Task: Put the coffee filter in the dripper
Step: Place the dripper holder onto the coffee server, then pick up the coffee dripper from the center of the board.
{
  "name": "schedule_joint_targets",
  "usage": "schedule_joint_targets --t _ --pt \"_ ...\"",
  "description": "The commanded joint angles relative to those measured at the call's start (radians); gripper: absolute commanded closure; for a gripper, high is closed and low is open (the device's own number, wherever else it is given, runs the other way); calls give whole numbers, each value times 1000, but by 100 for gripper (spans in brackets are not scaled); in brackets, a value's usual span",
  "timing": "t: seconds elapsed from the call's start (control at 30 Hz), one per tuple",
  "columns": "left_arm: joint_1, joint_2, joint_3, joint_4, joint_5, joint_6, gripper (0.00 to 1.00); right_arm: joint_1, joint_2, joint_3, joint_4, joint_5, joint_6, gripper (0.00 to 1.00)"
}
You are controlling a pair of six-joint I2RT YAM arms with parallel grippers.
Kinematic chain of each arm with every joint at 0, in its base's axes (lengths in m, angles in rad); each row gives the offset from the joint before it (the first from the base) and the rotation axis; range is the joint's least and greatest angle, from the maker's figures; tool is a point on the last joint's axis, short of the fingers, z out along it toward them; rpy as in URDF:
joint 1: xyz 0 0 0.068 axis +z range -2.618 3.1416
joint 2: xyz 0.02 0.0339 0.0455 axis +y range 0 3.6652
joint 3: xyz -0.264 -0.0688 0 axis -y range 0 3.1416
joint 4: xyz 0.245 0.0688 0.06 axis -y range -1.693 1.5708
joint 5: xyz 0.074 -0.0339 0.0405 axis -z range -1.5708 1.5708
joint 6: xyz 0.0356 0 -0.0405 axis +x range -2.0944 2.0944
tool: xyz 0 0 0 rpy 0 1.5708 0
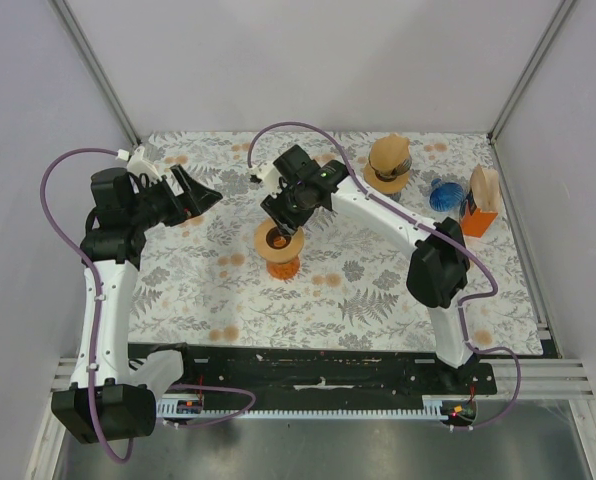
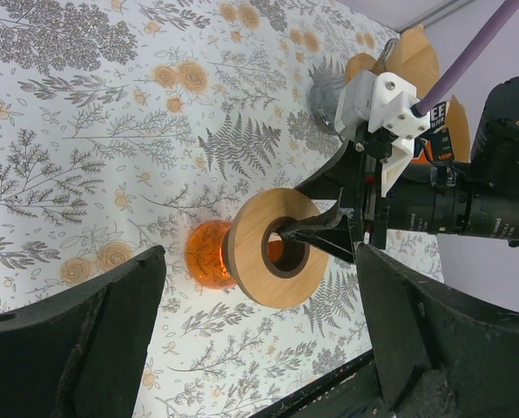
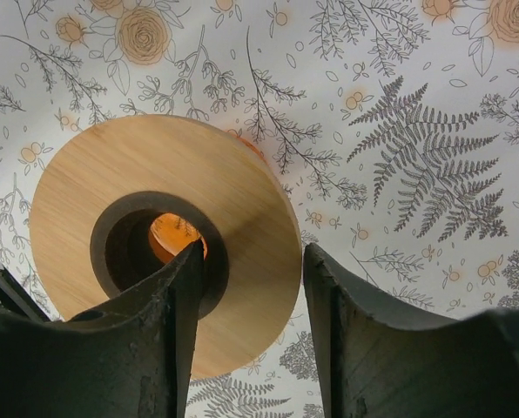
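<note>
The dripper [image 1: 278, 250] is an orange glass body with a flat wooden ring [image 3: 242, 209] round its top, standing mid-table. My right gripper [image 3: 252, 252] hangs over it with its jaws apart. One finger [image 2: 316, 231] dips into the ring's hole and the other stands just outside the rim, so the wooden band lies between them. Brown paper coffee filters [image 1: 485, 185] stand in an orange holder at the far right. My left gripper [image 1: 200, 190] is wide open and empty, off to the left and pointing at the dripper [image 2: 268, 248].
A brown cone on a dark base [image 1: 389, 163] sits behind the right arm. A blue glass piece [image 1: 443, 194] lies next to the filter holder [image 1: 478, 220]. The flowered cloth [image 1: 378, 290] ends at the black rail in front.
</note>
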Motion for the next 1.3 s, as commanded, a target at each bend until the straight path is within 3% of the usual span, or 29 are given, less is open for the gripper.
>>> schedule_joint_targets --t 0.0,0.17,0.43,0.63,0.87,0.93,1.07,1.27 --pt "7 -11 13 12 24 24 5 -2 5 44 30 3 -7 39" --pt "7 -8 13 11 26 24 5 -2 -24 43 28 -3 -7 9" --pt "9 -11 16 12 27 24 5 -11 -204 46 24 1 -51 2" --pt "12 -9 31 8 6 56 5 -156 -463 -98 63 38 -39 2" --pt "12 -19 20 20 7 90 4 -538 -705 -421 284 57 206 14" --pt "12 -20 14 38 18 82 10 -653 -742 -535 389 67 288 13" --pt "15 -20 6 51 35 73 15 -807 -758 -725 549 52 457 15" --pt "25 -23 -18 75 46 98 14 -868 -651 -766 645 136 557 15"
